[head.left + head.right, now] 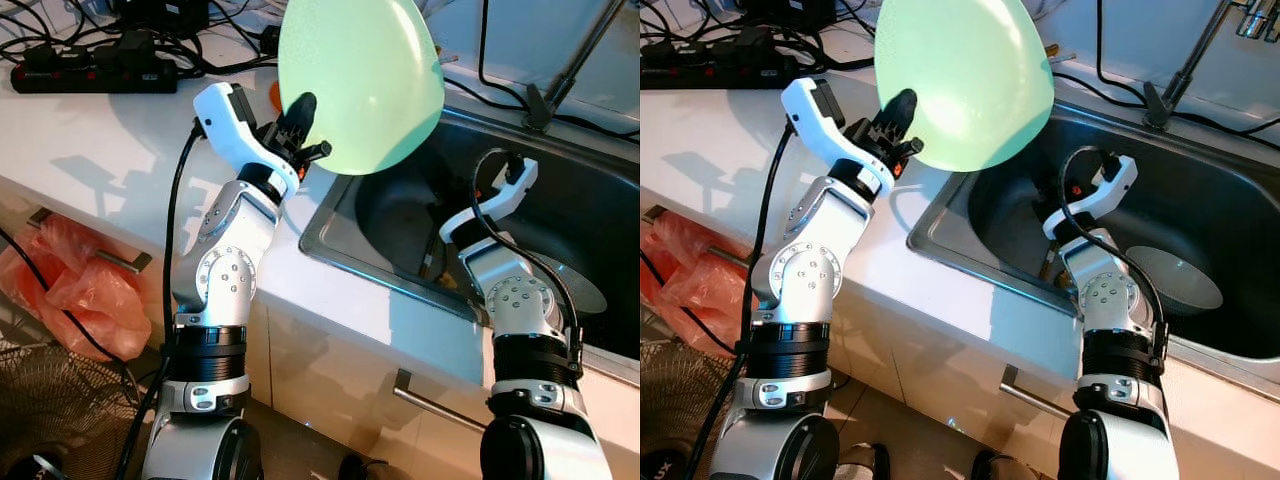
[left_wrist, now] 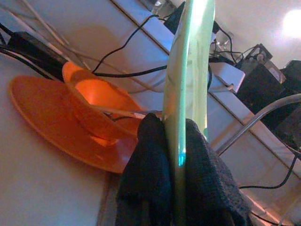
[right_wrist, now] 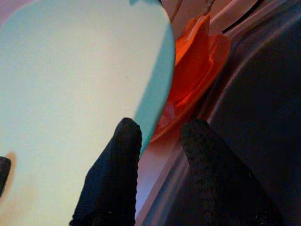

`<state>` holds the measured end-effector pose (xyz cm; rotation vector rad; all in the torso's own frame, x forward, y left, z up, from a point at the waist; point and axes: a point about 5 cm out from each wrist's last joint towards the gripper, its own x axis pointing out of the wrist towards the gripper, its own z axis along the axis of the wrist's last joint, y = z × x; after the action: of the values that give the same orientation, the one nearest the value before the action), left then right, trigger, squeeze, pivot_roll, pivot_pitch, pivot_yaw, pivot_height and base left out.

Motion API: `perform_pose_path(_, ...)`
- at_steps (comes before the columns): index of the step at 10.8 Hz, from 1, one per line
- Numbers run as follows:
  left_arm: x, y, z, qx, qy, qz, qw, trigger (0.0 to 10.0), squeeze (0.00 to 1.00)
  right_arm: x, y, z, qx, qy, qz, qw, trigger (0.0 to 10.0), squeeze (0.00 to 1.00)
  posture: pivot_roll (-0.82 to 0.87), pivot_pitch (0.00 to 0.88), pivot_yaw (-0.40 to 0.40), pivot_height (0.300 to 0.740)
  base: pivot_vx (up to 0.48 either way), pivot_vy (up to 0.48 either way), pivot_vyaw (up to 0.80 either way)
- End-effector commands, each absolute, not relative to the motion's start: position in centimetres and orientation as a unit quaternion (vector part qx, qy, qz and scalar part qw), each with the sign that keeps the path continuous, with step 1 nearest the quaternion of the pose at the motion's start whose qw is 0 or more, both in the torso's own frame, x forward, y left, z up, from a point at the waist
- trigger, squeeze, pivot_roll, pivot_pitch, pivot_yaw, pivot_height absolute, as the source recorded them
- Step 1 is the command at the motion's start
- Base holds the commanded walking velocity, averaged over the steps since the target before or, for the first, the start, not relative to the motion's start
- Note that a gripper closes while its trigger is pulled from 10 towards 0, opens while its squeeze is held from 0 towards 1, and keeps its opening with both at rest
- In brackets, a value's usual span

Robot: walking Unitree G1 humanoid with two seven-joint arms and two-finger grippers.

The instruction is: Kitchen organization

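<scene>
In the left eye view, a light green plate [image 1: 362,82] is held upright over the steel sink [image 1: 600,180] by the left gripper [image 1: 300,125]. In the left wrist view, its rim is pinched between the fingers [image 2: 146,174], with an orange plate [image 2: 56,127] and orange bowl [image 2: 96,110] on the counter behind. In the right wrist view, the right gripper [image 3: 162,141] is seen spread apart, gripping nothing.

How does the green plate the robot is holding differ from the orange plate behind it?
The green plate is held up on edge over the sink's corner, pinched at its rim by the left tool; the orange plate lies flat on the counter. The green plate carries nothing, while the orange plate has an orange bowl on it. Both look like plain, single-coloured round dishes.
</scene>
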<state>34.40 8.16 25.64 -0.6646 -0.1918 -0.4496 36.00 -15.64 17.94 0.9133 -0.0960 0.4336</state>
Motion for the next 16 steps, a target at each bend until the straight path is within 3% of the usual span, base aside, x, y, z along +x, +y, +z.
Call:
perform_pose_path(1, 34.1, 7.0, 27.3, -0.328, -0.118, -0.255, 0.902, 10.0, 0.0, 35.9, -15.7, 18.2, 0.438, -0.048, 0.211, 0.873, 10.0, 0.0, 0.05, 0.128, -0.053, 0.74, 0.0, 0.0, 0.0)
perform_pose_path(16, 34.2, 5.9, 24.7, -0.373, -0.046, -0.296, 0.878, 10.0, 0.0, 35.9, -15.5, 18.8, 0.461, -0.069, 0.211, 0.859, 10.0, 0.0, 0.05, 0.12, -0.046, 0.74, 0.0, 0.0, 0.0)
